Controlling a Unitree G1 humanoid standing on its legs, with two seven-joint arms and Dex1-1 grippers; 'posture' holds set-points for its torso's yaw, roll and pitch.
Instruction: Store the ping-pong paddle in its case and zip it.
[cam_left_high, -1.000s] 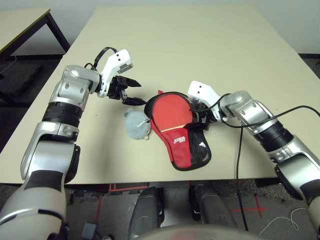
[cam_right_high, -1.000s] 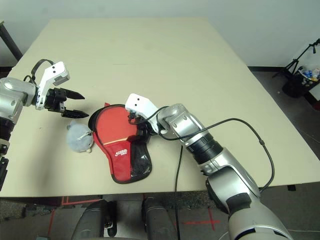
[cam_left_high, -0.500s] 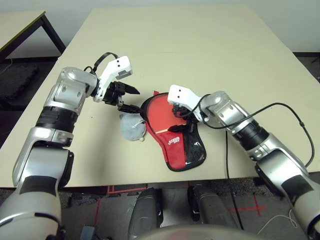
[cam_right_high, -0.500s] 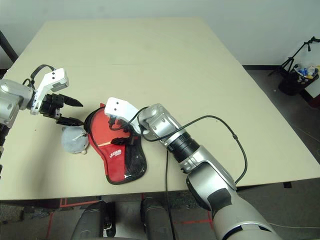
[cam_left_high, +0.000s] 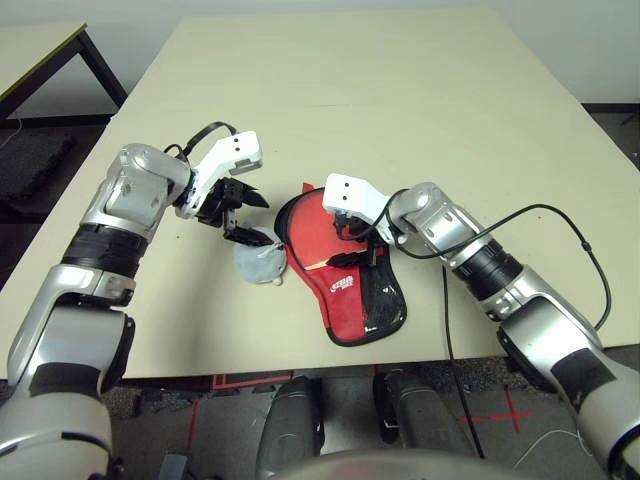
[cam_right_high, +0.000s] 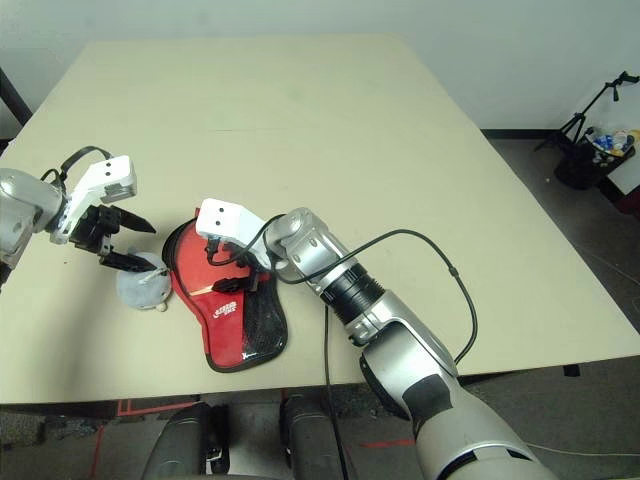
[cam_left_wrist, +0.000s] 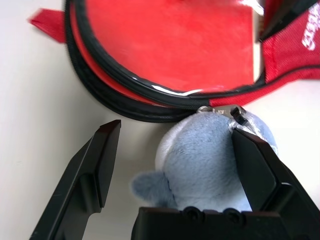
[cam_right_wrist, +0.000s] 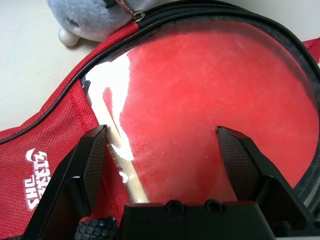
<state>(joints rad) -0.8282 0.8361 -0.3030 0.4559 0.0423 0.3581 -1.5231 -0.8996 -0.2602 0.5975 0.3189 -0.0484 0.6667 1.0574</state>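
Where the tan table (cam_left_high: 400, 100) comes close to the robot, the red case (cam_left_high: 345, 270) lies near the front edge, with lots of bare table behind it and off to both sides. In the left eye view the left gripper (cam_left_high: 248, 218) hangs just over the grey plush fish charm (cam_left_high: 258, 264), which sits right against the case's left rim, and its fingers are spread wide with nothing in them. The right gripper (cam_left_high: 352, 240) is over the round part of the case, wide apart too and holding nothing. In the left wrist view the fish charm (cam_left_wrist: 210, 165) sits between the two black fingers (cam_left_wrist: 95, 170), touching the black zip edge of the case (cam_left_wrist: 150, 107). In the right wrist view the ping-pong paddle (cam_right_wrist: 210, 100) lies inside the open case (cam_right_wrist: 45, 150), its red face showing between the spread fingers (cam_right_wrist: 90, 160), and the black zip rim curves round it.
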